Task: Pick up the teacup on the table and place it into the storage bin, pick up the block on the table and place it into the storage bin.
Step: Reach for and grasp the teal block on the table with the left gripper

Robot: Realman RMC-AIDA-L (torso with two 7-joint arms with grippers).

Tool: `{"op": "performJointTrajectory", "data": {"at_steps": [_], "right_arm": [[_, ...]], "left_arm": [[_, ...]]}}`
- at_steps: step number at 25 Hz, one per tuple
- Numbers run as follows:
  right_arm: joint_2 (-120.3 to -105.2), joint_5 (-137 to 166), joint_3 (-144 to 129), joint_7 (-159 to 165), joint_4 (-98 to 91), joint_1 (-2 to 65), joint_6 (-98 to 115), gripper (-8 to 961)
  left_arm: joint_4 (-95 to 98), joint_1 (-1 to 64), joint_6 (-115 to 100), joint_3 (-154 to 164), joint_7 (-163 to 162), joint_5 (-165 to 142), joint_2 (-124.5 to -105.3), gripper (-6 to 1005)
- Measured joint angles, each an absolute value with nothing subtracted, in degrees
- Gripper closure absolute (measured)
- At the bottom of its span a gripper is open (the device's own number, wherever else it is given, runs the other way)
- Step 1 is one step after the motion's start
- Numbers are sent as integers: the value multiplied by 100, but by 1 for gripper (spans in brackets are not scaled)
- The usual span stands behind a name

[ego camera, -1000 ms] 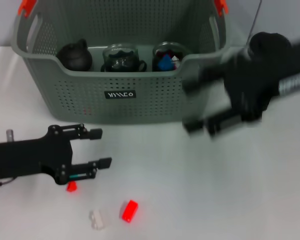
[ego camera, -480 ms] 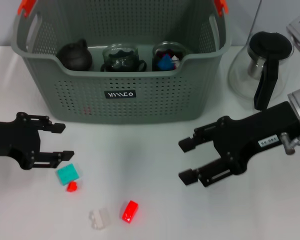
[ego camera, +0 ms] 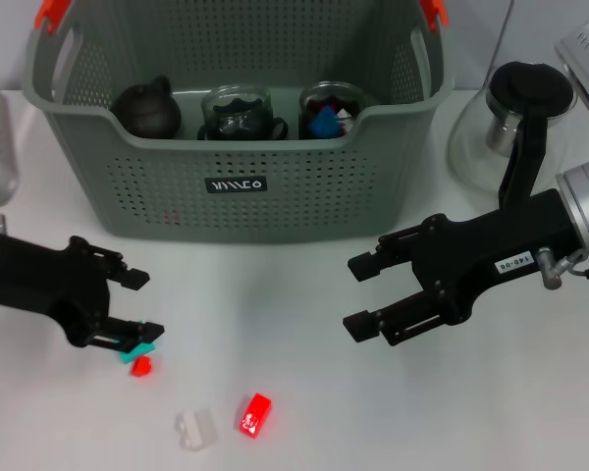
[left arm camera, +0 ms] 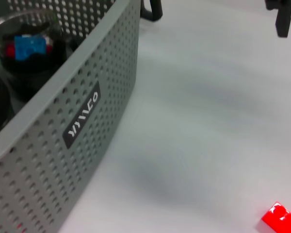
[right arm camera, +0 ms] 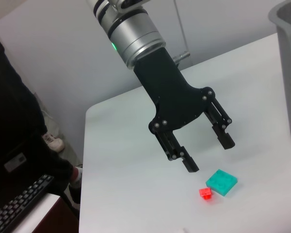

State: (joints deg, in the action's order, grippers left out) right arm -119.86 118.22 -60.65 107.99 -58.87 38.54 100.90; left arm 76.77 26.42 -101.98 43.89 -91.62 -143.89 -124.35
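The grey-green storage bin [ego camera: 236, 186] stands at the back, its logo wall [left arm camera: 82, 116] close in the left wrist view. Inside it are a dark teapot [ego camera: 147, 108], a glass teacup [ego camera: 238, 113] and a second glass cup [ego camera: 329, 110] holding small blocks. My left gripper [ego camera: 142, 305] is open low over the table at the left, above a teal block [ego camera: 135, 345] that its near finger partly covers. The right wrist view shows the same left gripper [right arm camera: 209, 154] just above the teal block [right arm camera: 221, 181]. My right gripper [ego camera: 360, 294] hovers open right of centre, holding nothing.
A small red block [ego camera: 141, 366] lies touching the teal one. A white block [ego camera: 194, 429] and a larger red block [ego camera: 255, 414] lie nearer the front edge. A glass kettle [ego camera: 515, 128] with a black handle stands right of the bin.
My left gripper has shifted right and down over the teal block, now partly hiding it. The right arm swung down from the bin and now hovers nearly still.
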Motion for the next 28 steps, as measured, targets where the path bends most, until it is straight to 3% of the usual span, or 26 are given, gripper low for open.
{"op": "performJointTrajectory", "data": {"at_steps": [22, 28], "right_arm": [[-11990, 12100, -6064, 10749, -5514, 3955, 9834, 119], [-11988, 12110, -6064, 10741, -5511, 3967, 9783, 120]], "left_arm": [[7997, 3118, -9896, 6681, -12000, -15629, -12426, 313], [7694, 3133, -9504, 6871, -12291, -15905, -12434, 137]]}}
